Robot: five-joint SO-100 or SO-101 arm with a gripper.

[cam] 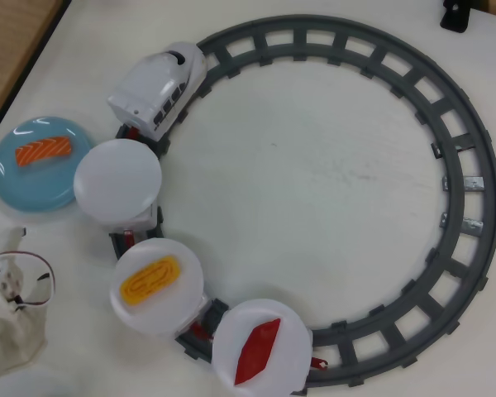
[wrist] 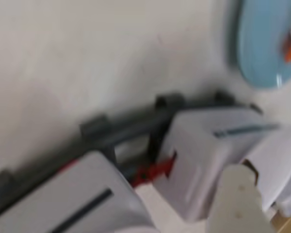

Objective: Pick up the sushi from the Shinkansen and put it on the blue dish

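The sushi (cam: 43,150), an orange salmon piece with white stripes, lies on the blue dish (cam: 33,192) at the left of the overhead view. The white Shinkansen (cam: 157,85) stands on the track just right of the dish. It pulls cars topped with round white plates. The first plate (cam: 117,182) is bare, the second carries a yellow egg piece (cam: 150,279) and the third a red piece (cam: 257,351). My white arm (cam: 8,310) sits at the bottom left, below the dish and apart from it. The blurred wrist view shows one pale finger (wrist: 240,196), the train cars (wrist: 208,145) and the dish (wrist: 264,43). The other finger is not visible.
The grey circular track (cam: 471,182) rings the middle of the white table. A wooden strip (cam: 16,41) runs along the top-left table edge. A dark object (cam: 456,15) sits at the top right corner.
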